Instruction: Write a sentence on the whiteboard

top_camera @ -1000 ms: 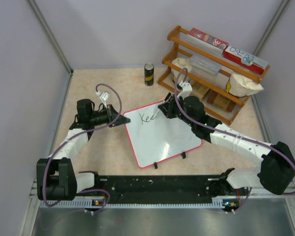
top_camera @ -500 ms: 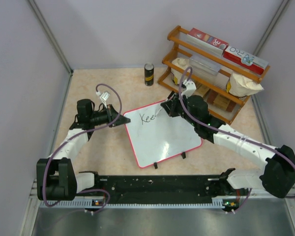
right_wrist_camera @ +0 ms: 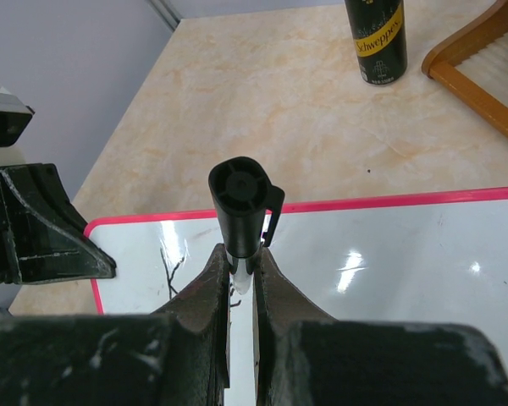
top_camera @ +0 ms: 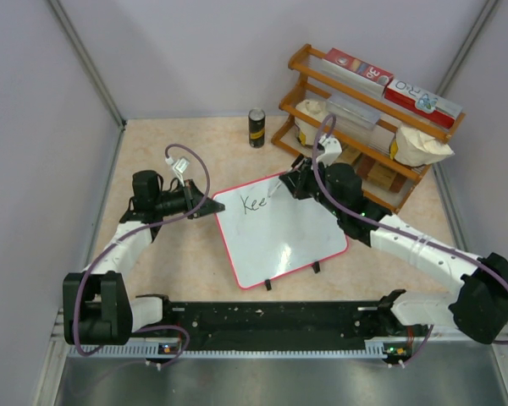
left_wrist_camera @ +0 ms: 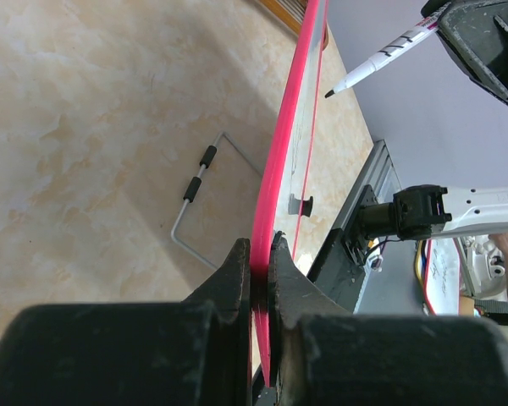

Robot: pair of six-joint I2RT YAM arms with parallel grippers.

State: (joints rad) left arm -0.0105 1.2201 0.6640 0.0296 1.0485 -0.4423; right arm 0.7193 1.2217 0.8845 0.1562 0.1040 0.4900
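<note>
Top view: the whiteboard [top_camera: 279, 241] stands propped up at a tilt at frame centre on the tan tabletop [top_camera: 195, 271], turned at an angle, with two black clips [top_camera: 315, 267] on its lower edge. The sentence [top_camera: 254, 203] reads "Kee" so far, in thin black strokes near the board's upper left corner.

The left gripper [top_camera: 210, 206] is at that upper left corner. In the left wrist view we see its fingers [left_wrist_camera: 233, 271] pinched shut on the red-pink rim, the board edge-on between them. A bent wire stand [left_wrist_camera: 205, 182] lies on the table at centre left of that view.

The right gripper [top_camera: 293, 184] is over the board's upper edge, clamped on a marker [top_camera: 275, 191]. In the right wrist view the black cap end faces the camera, squeezed between both fingers. The tip sits just right of the last letter; we cannot tell whether it touches the surface.

Upper middle of the top view: a dark can [top_camera: 256, 128] stands upright. To its right is a wooden rack [top_camera: 296, 61] holding boxes and bags.
</note>
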